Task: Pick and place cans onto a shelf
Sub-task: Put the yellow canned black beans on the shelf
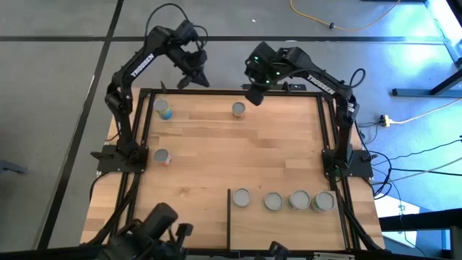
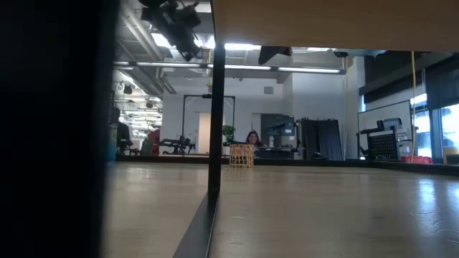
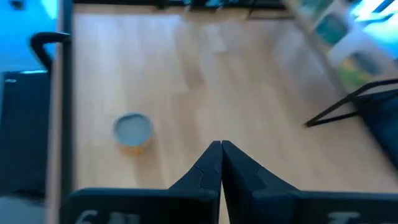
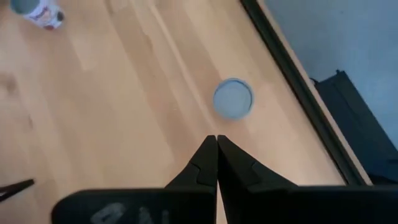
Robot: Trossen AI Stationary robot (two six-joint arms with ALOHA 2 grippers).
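Three cans stand upright on their bases on the plank table: one with a blue-yellow label (image 1: 164,109) at the far left, one (image 1: 238,109) at the far middle, one (image 1: 162,156) at the left. Several more cans (image 1: 273,201) stand in a row on the shelf (image 1: 289,232) at the near right. My left gripper (image 1: 196,78) hangs shut, high over the far edge, and its wrist view shows a can (image 3: 132,129) below and ahead. My right gripper (image 1: 253,95) is shut above the far-middle can (image 4: 233,98), clear of it.
A black metal frame (image 1: 323,130) runs round the table, with the arm bases clamped at its left and right sides. A dark strip (image 1: 229,217) marks the shelf's left edge. Bare planks lie across the table's middle. A red-labelled can (image 4: 38,11) shows far off in the right wrist view.
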